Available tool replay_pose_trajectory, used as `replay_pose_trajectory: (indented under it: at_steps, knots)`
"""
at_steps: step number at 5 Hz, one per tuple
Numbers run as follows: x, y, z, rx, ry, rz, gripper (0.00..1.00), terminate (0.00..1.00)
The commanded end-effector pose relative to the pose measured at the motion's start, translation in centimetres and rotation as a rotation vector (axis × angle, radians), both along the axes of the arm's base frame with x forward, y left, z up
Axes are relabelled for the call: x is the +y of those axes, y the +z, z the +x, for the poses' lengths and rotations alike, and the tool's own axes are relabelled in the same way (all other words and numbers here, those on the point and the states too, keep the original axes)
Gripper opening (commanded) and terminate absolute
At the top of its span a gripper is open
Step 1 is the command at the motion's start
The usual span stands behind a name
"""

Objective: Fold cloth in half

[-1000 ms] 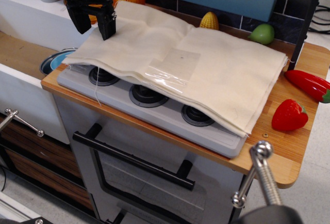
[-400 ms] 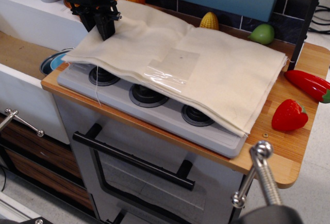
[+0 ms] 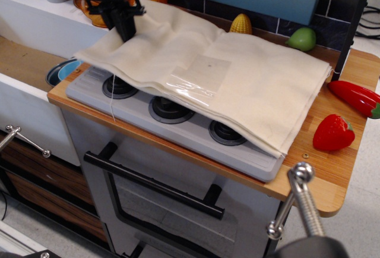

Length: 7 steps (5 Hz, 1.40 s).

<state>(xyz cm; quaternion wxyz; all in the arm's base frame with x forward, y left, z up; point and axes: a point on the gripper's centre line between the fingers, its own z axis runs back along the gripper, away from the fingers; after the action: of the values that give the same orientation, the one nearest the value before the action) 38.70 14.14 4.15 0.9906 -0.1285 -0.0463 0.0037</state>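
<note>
Large cream woven-fabric cloth [image 3: 237,79]: matt, thin, layered, w/ a glossy clear film patch near its front edge. Under it, light grey smooth stovetop [image 3: 178,128], looks plastic. Pale wooden counter [image 3: 332,169] w/ visible grain. Right of cloth, glossy red plastic strawberry [image 3: 332,133]. Black matt gripper [image 3: 126,27].

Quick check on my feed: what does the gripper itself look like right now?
The gripper is all black, a blocky body narrowing to two dark fingers, with small bolt-like bits sticking out at its sides. No markings or cables are visible; its upper part runs out of frame.
</note>
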Motion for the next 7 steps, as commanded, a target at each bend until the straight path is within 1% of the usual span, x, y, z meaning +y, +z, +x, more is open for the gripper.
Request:
replay_pose_trajectory:
  at_steps: [1,2,3,4,5,6,7]
  knots:
    - [-4.4,8.1,1.4,-0.118,0.0,-0.065,0.0,0.0]
    - [-7.9,10.4,1.9,-0.118,0.013,-0.127,0.0,0.0]
    - [-11.9,12.3,1.6,-0.128,0.003,-0.166,0.0,0.0]
    - [-15.8,12.2,0.8,-0.107,-0.028,-0.189,0.0,0.0]
    - [-19.0,11.5,-0.6,-0.067,-0.082,-0.198,0.0,0.0]
    - [-20.7,10.7,-1.1,0.003,-0.136,-0.134,1.0,0.0]
    - [-20.7,10.7,-1.1,0.003,-0.136,-0.134,1.0,0.0]
